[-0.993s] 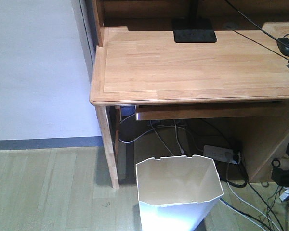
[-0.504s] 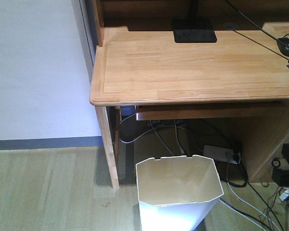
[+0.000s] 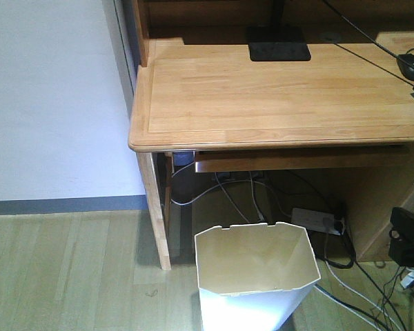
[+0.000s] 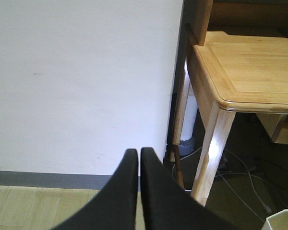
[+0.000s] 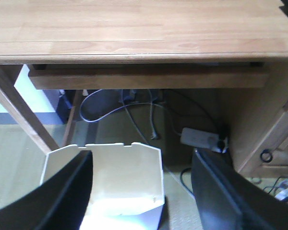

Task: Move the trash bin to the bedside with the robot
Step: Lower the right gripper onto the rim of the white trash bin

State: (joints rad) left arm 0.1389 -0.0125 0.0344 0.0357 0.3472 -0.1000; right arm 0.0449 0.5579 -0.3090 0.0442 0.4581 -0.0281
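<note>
Two hazards. Desk (image 3: 262, 96) is behind bin (image 3: 248, 310), which stands on floor (image 3: 69, 269) beside front-left leg (image 3: 155, 207); bed unseen. Dragging could strike leg or snag cables (image 3: 338, 276). Right gripper (image 5: 141, 163) spread wide, right of bin; left gripper (image 4: 139, 158) pinched together, empty.

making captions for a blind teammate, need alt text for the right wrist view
A white trash bin stands on the wood floor before a light wooden desk, framed by the black fingers of the open right gripper. Cables and a white power strip lie under the desk.
</note>
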